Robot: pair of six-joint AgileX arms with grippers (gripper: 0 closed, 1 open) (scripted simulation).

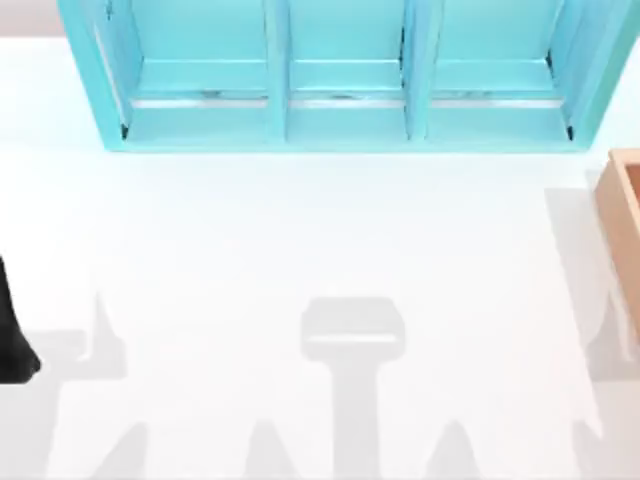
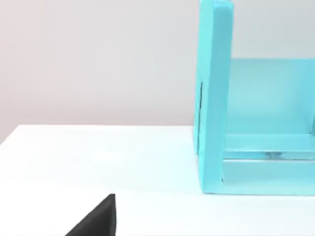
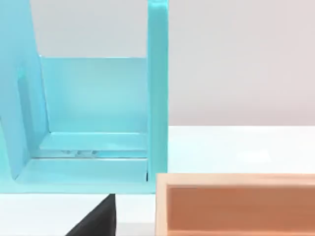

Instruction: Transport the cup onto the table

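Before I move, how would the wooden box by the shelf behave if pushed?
The wooden box looks rigid, with thick walls, so it should not flex. It sits flat and low on the table, so it would probably slide rather than tip. Its contents are hidden, so weight is unclear.

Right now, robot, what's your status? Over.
Left gripper low, left side of table. Right gripper low, facing blue shelf and wooden box. Shelf at back, box at right edge.
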